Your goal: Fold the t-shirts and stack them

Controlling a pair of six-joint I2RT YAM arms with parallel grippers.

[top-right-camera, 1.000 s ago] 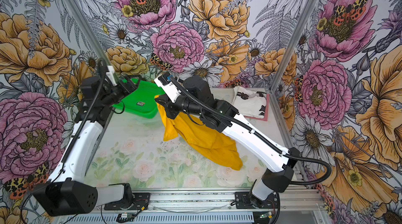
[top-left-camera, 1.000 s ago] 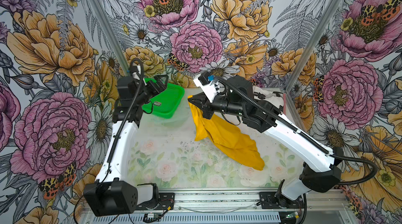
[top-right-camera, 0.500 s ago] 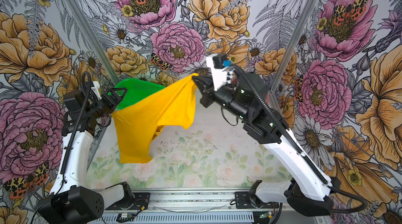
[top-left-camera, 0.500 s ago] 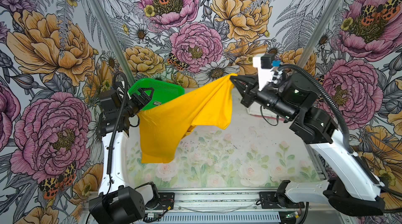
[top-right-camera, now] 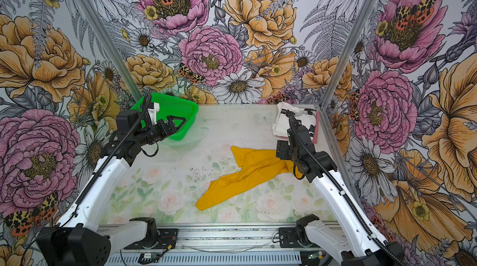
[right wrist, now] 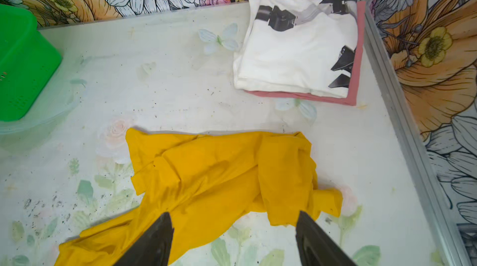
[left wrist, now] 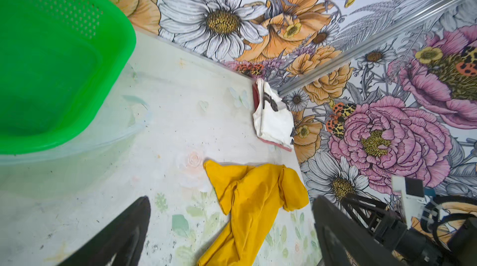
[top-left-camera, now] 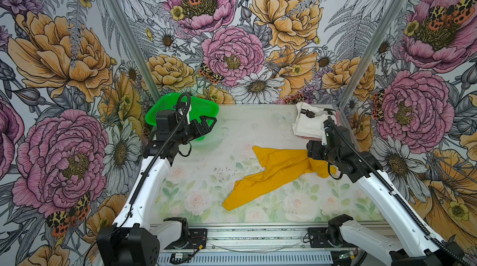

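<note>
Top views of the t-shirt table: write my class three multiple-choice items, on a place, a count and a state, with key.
1. The folded white cloth t-shirt with black markings lies: A on the folded pink cloth t-shirt; B beneath it; C beside it, apart.
2. T-shirts in view: A two; B three; C four.
3. The mustard-yellow cloth t-shirt is: A neatly folded; B crumpled, unfolded; C rolled up.
Key: 1 A, pink edges show under the white; 2 B, white, pink, yellow; 3 B, it lies bunched.
</note>
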